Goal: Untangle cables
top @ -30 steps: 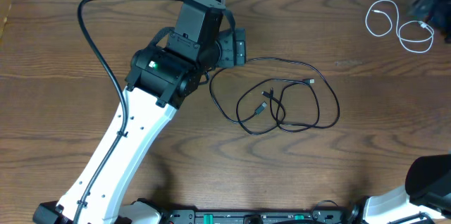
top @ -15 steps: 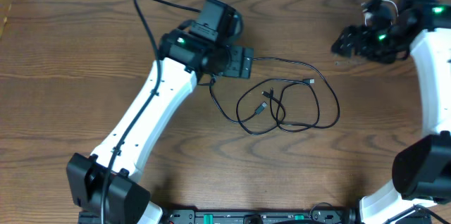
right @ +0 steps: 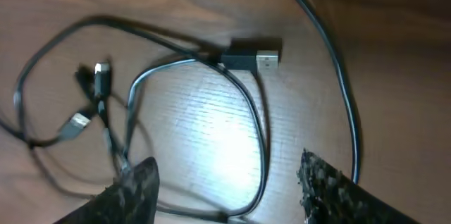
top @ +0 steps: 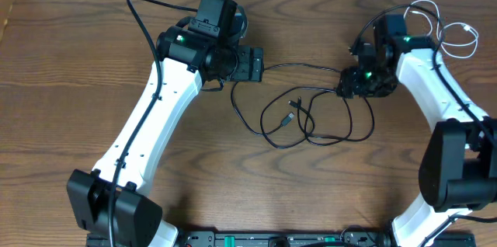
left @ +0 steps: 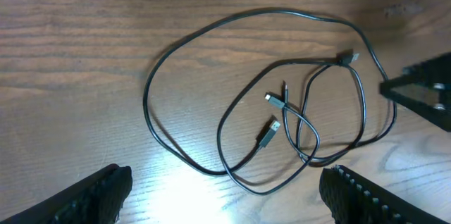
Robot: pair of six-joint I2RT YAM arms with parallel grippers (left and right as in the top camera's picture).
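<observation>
Black cable [top: 283, 145] loops mid-tabletop [top: 46, 84], bare wood in front; white cable [top: 464, 28] hugs the far edge. Left gripper [top: 256, 64] and right gripper [top: 347, 88] flank it, fingers apart.

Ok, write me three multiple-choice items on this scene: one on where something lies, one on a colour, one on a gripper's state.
1. Where does the white cable lie?
A. near the far right corner of the table
B. inside the middle loops
C. under the left arm

2. What colour is the looped cable mid-table?
A. red
B. black
C. white

3. The left gripper is:
A. shut on a cable
B. open, holding nothing
C. shut, empty

Answers: A, the overhead view shows it at the far right edge. B, both wrist views show black loops. B, its jaws stand wide apart above the wood.
</observation>
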